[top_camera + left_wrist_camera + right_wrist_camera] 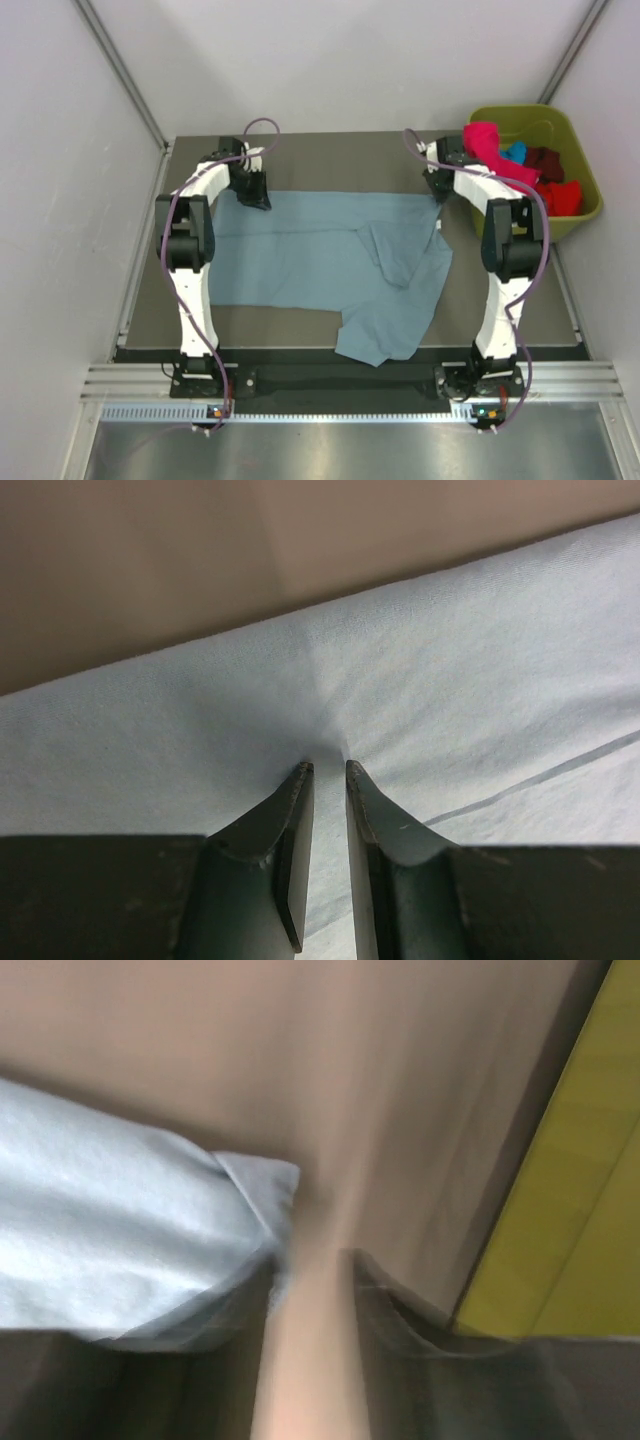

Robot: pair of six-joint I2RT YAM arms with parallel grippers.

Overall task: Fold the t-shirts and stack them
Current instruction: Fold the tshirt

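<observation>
One grey-blue t-shirt (300, 250) spread on the table (300, 150), near edge rumpled. Four more tees heaped in one olive bin (520, 110) at far right: pink (485, 140), turquoise (515, 152), maroon (545, 160), red (560, 195). At the shirt's two far corners: left gripper (328, 770) slightly parted over the cloth, right gripper (310, 1270) parted, shirt corner just beside one finger.

You've got plain white walls (350, 60) on 3 sides w/ grey metal struts (122, 70) in corners. Brown matte tabletop (330, 160), alu rail (120, 382) at near edge, steel sheet (340, 450) below it. Light's soft, even.
</observation>
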